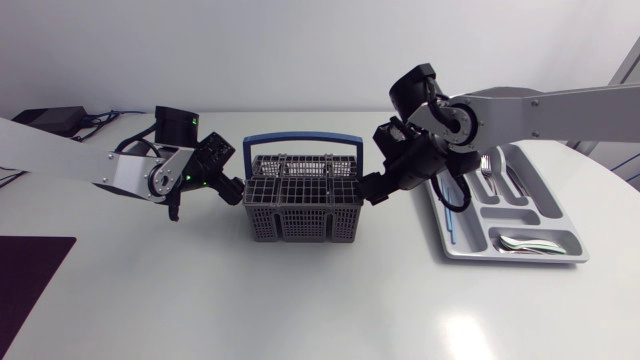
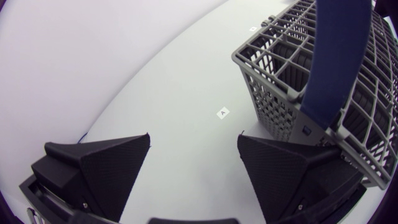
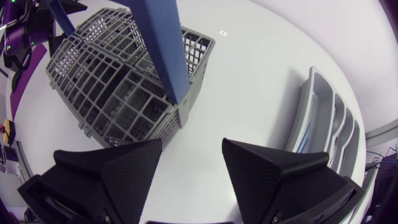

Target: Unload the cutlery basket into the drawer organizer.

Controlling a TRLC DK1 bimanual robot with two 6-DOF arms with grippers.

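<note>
The grey wire cutlery basket [image 1: 300, 197] with a blue handle [image 1: 300, 141] stands mid-table; I see no cutlery in its compartments. My left gripper [image 1: 234, 190] is at its left end, open, nothing between the fingers. In the left wrist view the gripper [image 2: 193, 158] faces bare table, and the basket [image 2: 298, 68] lies just ahead of one finger [image 2: 292, 168]. My right gripper [image 1: 374, 190] is at the basket's right end, also open and empty [image 3: 191, 163], with the basket [image 3: 112, 93] ahead of one finger. The grey drawer organizer [image 1: 566, 213] lies to the right and holds cutlery.
Spoons [image 1: 525, 243] lie in the organizer's front compartment, forks [image 1: 485, 168] further back and a blue-handled piece [image 1: 452, 215] in its left slot. The organizer [image 3: 326, 124] also shows beside my right gripper. A dark mat [image 1: 25, 280] lies at the table's front left.
</note>
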